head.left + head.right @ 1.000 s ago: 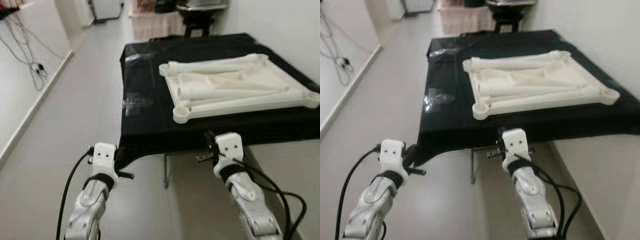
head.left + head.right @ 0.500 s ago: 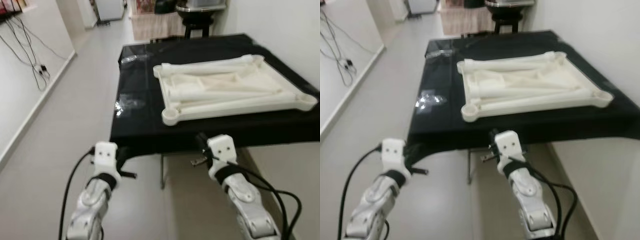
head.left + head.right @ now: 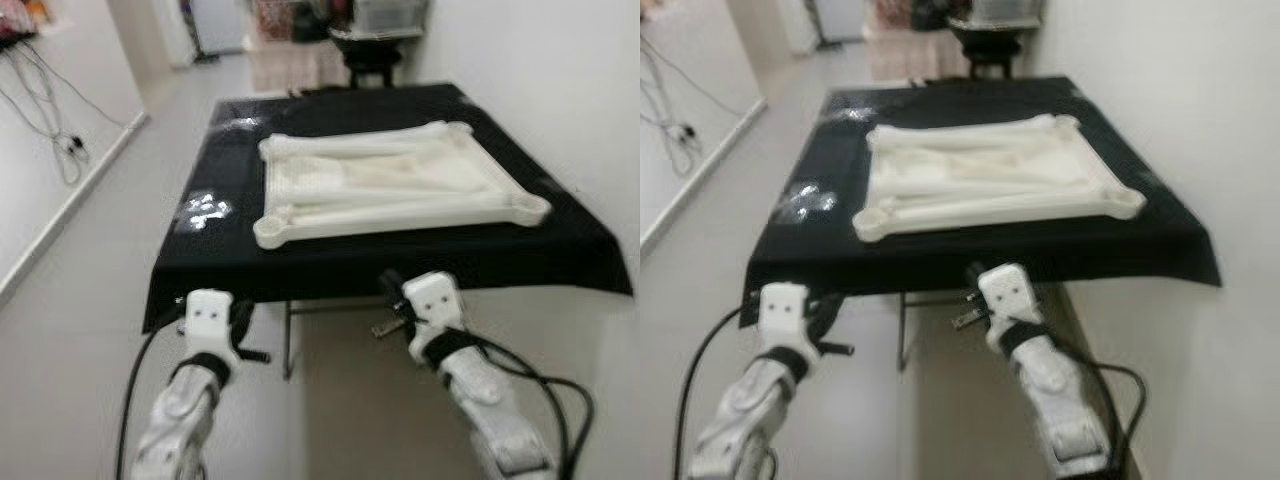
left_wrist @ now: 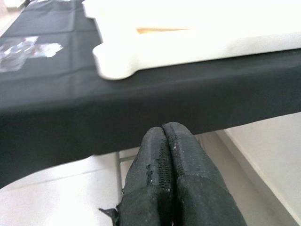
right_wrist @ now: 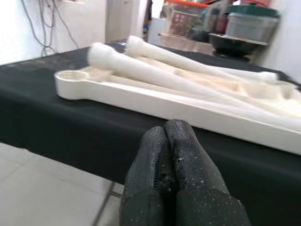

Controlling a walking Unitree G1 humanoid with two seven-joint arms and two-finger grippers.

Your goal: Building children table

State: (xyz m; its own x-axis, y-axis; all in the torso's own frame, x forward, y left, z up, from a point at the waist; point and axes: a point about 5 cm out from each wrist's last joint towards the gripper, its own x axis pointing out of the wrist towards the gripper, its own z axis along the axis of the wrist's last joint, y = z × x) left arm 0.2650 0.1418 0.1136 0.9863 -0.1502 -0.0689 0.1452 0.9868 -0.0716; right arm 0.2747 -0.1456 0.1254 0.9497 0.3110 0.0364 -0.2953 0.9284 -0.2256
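Observation:
A white children's table top [image 3: 497, 204] lies upside down on a black-clothed table [image 3: 400, 262], with several white table legs [image 3: 350, 192] lying inside its frame. One round corner socket [image 4: 113, 63] faces me near the cloth's front edge. My left gripper [image 4: 163, 133] is shut and empty, low in front of that edge. My right gripper [image 5: 164, 128] is also shut and empty, about level with the table top in front of the long legs [image 5: 155, 70]. Both arms [image 3: 440, 320] sit under the near edge in the head views.
A white wall runs along the table's right side. Open grey floor lies to the left, with cables [image 3: 55, 150] hanging on the left wall. Strips of clear tape lie on the cloth's left part. A dark stand [image 3: 370, 60] and boxes sit beyond the table.
The whole view has shifted: the table now sits further left, so the camera moved. Both grippers stay shut in front of the table edge.

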